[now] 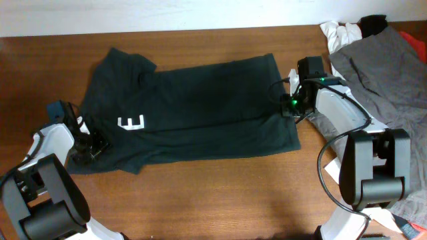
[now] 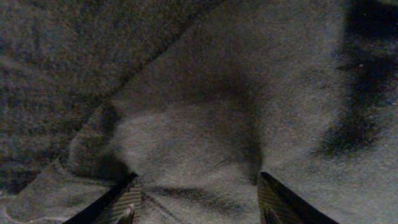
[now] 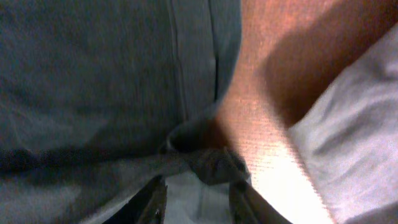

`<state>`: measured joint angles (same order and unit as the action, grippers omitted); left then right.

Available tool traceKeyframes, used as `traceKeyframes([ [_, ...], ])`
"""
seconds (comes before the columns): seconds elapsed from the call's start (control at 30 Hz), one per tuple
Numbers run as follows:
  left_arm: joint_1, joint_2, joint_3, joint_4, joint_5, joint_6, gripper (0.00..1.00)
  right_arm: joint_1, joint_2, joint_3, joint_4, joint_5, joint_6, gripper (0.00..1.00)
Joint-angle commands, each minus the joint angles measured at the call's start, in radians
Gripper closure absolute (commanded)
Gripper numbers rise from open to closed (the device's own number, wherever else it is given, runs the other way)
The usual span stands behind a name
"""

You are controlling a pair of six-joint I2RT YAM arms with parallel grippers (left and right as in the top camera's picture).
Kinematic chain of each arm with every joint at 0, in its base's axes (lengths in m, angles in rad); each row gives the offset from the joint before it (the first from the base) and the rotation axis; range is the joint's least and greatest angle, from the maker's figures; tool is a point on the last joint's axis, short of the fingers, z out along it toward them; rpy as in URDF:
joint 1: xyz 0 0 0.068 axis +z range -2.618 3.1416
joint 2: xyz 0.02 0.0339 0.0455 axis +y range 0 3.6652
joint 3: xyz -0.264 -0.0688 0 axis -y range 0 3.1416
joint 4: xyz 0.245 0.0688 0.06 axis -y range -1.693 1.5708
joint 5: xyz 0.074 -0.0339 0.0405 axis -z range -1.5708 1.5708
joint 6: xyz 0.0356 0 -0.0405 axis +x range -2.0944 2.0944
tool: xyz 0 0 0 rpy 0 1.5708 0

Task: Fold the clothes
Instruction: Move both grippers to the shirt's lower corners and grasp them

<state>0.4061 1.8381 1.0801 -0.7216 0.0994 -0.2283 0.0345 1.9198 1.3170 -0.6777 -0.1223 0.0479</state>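
A dark T-shirt (image 1: 200, 100) with a white "E" mark lies spread flat on the brown table (image 1: 200, 200), neck to the left and hem to the right. My left gripper (image 1: 90, 148) rests on its lower left sleeve corner. In the left wrist view its fingers (image 2: 196, 199) are wide apart, pressing into puckered cloth (image 2: 217, 93). My right gripper (image 1: 288, 107) is at the hem's right edge. In the right wrist view its fingers (image 3: 199, 186) are drawn in on a bunched fold of the shirt's hem (image 3: 93, 74).
A grey garment (image 1: 380, 67) lies heaped at the right under the right arm and also shows in the right wrist view (image 3: 348, 143). White cloth (image 1: 340, 32), a black item (image 1: 373, 23) and something red (image 1: 417, 40) sit at the back right. Bare wood (image 3: 267, 93) lies between shirt and heap.
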Motion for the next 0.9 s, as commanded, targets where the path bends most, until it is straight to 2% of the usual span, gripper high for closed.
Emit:
traceKeyframes([
  [0.0,0.024,0.08,-0.068,-0.004,-0.032,-0.006,0.38,0.006,0.036,-0.005,0.061,-0.009,0.049,0.62],
  [0.03,0.024,0.08,-0.068,0.0,-0.013,-0.006,0.35,0.006,0.053,-0.005,0.074,-0.005,0.067,0.62],
  [0.17,0.024,0.08,-0.068,0.003,0.014,-0.006,0.32,0.005,0.071,-0.005,0.058,0.003,0.068,0.62],
  [0.27,0.024,0.08,-0.068,0.002,0.014,-0.006,0.32,0.003,0.045,0.032,-0.018,0.002,0.064,0.56],
  [0.37,0.024,0.08,-0.068,0.002,0.029,-0.005,0.32,0.006,-0.008,0.126,-0.156,0.003,-0.007,0.51],
  [0.57,0.024,0.025,-0.041,-0.01,0.259,0.107,0.28,0.008,-0.097,0.269,-0.325,0.0,-0.037,0.47],
  [0.67,0.022,-0.059,-0.04,-0.043,0.28,0.119,0.25,0.011,-0.09,0.259,-0.42,-0.009,-0.037,0.47],
  [0.7,0.009,-0.112,-0.04,-0.064,0.279,0.15,0.21,0.017,-0.083,0.232,-0.446,-0.01,-0.031,0.47],
  [0.87,-0.08,-0.252,-0.04,-0.065,0.225,0.174,0.16,0.037,-0.079,0.115,-0.444,-0.019,-0.006,0.46],
])
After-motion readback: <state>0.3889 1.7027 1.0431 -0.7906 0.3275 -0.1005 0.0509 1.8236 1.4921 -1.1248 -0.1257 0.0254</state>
